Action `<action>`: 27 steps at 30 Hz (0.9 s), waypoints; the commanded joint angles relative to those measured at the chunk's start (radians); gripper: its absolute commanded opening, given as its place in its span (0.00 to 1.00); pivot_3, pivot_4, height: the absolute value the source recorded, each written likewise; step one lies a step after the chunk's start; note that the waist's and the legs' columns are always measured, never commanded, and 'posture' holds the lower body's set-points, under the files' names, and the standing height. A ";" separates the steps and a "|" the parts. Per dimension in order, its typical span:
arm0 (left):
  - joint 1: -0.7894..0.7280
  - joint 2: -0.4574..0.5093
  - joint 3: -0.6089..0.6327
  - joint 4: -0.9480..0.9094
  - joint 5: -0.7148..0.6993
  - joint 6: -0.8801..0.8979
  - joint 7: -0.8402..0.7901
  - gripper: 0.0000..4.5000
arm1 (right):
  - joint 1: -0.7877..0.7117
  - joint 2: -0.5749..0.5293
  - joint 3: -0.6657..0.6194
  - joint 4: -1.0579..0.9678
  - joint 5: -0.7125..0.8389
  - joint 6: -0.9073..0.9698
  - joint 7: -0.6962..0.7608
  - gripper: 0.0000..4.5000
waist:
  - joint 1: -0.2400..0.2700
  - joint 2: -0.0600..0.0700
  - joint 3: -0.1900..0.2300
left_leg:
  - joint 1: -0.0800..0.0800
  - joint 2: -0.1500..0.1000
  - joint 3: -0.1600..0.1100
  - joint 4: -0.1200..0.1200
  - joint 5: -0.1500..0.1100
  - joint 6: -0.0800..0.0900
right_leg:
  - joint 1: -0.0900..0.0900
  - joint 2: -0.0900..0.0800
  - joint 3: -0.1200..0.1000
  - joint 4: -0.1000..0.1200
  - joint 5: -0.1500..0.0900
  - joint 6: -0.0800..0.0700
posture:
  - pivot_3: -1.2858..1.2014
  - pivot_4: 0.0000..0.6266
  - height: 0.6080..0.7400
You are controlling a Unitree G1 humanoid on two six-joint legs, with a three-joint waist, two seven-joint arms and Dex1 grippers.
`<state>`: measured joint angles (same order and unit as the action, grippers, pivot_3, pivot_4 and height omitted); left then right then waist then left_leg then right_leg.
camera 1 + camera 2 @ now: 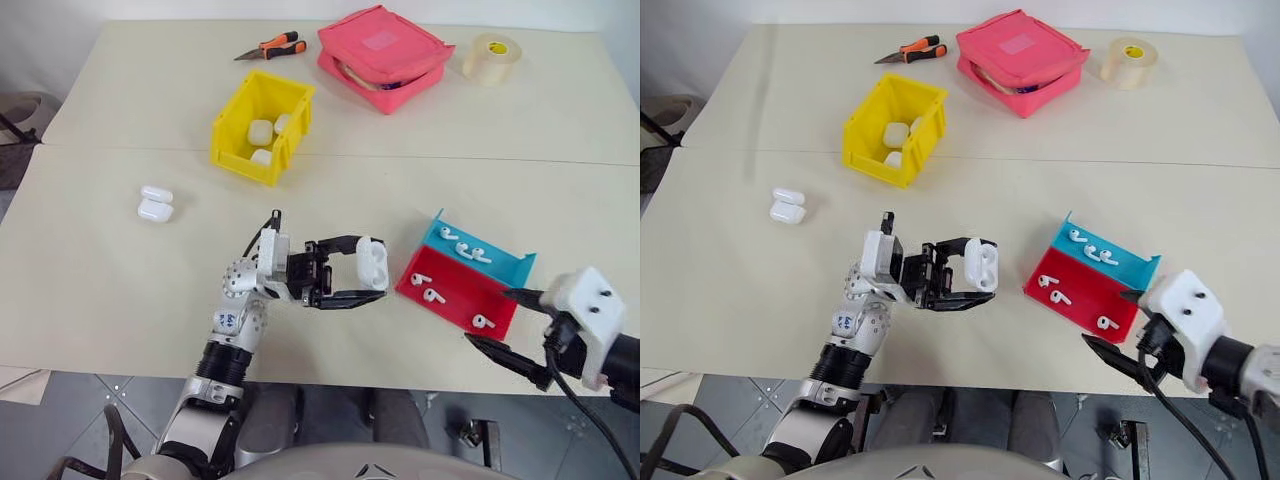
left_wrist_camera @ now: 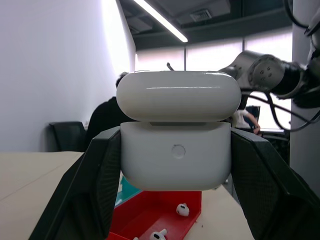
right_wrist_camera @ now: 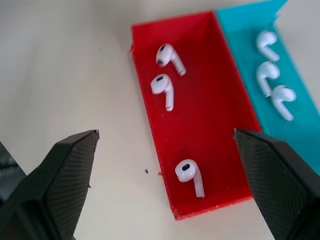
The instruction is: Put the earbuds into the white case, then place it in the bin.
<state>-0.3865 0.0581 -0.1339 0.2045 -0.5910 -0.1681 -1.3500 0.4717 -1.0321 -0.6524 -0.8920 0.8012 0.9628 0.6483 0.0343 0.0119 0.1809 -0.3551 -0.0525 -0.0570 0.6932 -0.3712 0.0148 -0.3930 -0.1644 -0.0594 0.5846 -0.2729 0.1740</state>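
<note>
Overhead, the head camera takes in the whole cream table (image 1: pixel 330 200): the yellow bin (image 1: pixel 262 125) with three white cases lying in it, one more spare case with its lid open well to its left, a pink zip pouch (image 1: pixel 385 57), a tape roll (image 1: pixel 492 56) and orange-handled pliers (image 1: pixel 270 47) along the far edge. The left gripper (image 1: pixel 362 272) is closed on the white case (image 1: pixel 372 262), its two black fingers pressing the case's sides, and holds it above the table just beside the red-and-blue tray (image 1: pixel 462 275). The left wrist view adds what the head view cannot give: the case's lid is flipped wide open, with a small round button on the face turned to the camera; whether anything lies inside the case cannot be seen. The right gripper (image 1: pixel 505 320) hangs with its fingers spread wide and nothing between them, at the tray's near corner. Its wrist view counts the earbuds (image 3: pixel 167 75) clearly: three in the red compartment, three in the blue, where the head view shows them only as small white specks. The far end of the blue compartment is cut off in the right wrist view.
</note>
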 commanded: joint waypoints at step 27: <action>0.013 -0.030 -0.027 -0.032 0.010 -0.044 -0.019 0.62 | -0.359 -0.320 0.402 0.033 -0.092 0.283 -0.032 0.33 | 0.016 0.000 0.000 | -0.004 -0.001 -0.001 0.004 -0.002 0.002 | -0.001 0.000 -0.002 -0.001 0.000 0.000 | 0.52 0.24 1.00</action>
<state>-0.3802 0.0418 -0.1584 0.1980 -0.5811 -0.2020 -1.3703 0.1232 -1.3535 -0.2456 -0.8465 0.7245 1.2449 0.6075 0.0503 0.0119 0.1809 -0.3594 -0.0535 -0.0580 0.6977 -0.3732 0.0165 -0.3937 -0.1647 -0.0610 0.5834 -0.2728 0.1742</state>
